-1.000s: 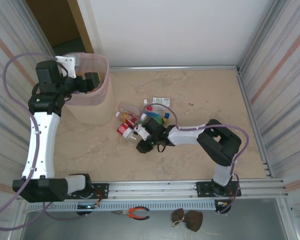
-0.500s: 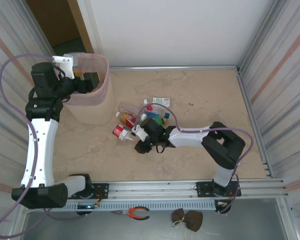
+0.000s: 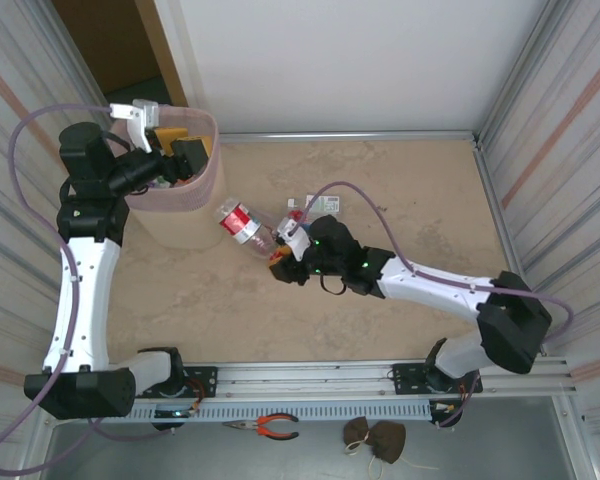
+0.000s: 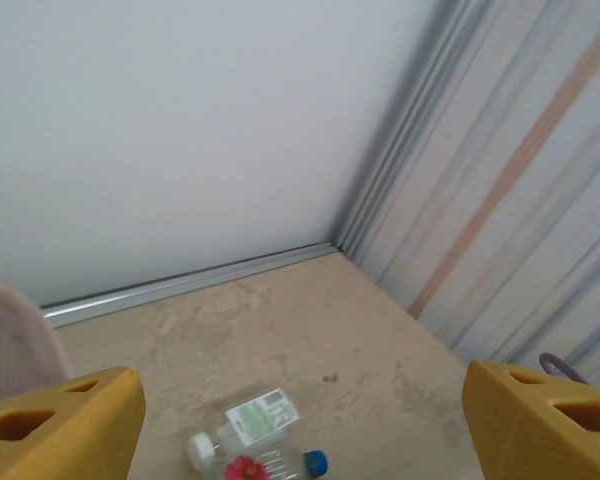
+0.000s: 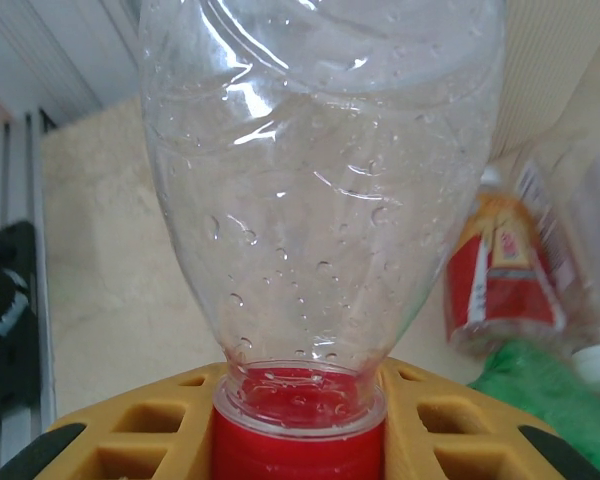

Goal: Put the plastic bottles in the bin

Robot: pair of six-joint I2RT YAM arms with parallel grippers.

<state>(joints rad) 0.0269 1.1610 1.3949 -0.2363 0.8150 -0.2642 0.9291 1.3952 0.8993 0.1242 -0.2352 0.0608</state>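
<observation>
My right gripper (image 3: 280,264) (image 5: 298,440) is shut on the red cap and neck of a clear plastic bottle (image 3: 240,224) (image 5: 320,170) with a red label, held off the table just right of the bin (image 3: 205,185). More plastic bottles (image 3: 315,215) lie in a small pile behind the gripper. The right wrist view shows a red-labelled bottle (image 5: 505,280) and a green one (image 5: 530,390) on the table. My left gripper (image 3: 175,150) (image 4: 300,430) is open over the bin's mouth with nothing between its yellow fingers (image 4: 60,425). Beyond them lie a white-capped bottle (image 4: 250,425) and a blue-capped bottle (image 4: 285,466).
The bin's pale pink rim (image 4: 10,335) stands at the back left corner. Ribbed metal walls (image 3: 550,150) close in both sides, and a rail (image 3: 310,380) runs along the near edge. Orange-handled pliers (image 3: 263,426) and a brown object (image 3: 375,440) lie below the rail.
My right gripper closed on the red-labelled bottle and lifted it almost straight up as the arm stretched out. The left wrist tilted slightly above the bin.
</observation>
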